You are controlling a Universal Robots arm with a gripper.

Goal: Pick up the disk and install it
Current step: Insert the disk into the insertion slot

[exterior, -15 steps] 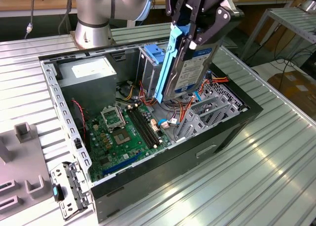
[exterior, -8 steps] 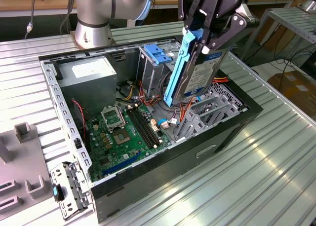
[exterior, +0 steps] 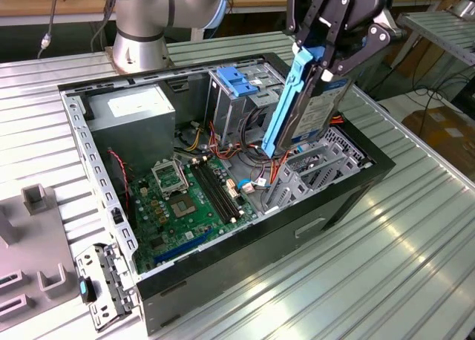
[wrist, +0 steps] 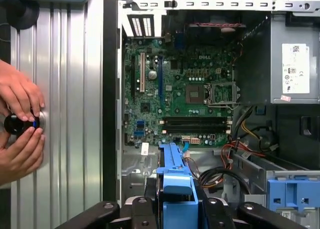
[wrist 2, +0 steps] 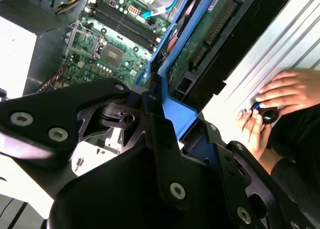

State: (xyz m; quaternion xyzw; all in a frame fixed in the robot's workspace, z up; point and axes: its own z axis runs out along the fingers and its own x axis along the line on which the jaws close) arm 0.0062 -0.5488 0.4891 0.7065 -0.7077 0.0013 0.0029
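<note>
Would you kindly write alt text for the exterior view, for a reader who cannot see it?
The gripper holds the disk on end, tilted, over the open computer case, toward the exterior view's right. The motherboard lies exposed inside; the case rests on a ribbed metal table.

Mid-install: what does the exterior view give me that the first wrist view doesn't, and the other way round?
Exterior view: the tool shut on the disk, which hangs tilted above the open case. First wrist view: a person's hands on a black knob beside the case. Both: the motherboard, the power supply and the disk's blue rail.
</note>
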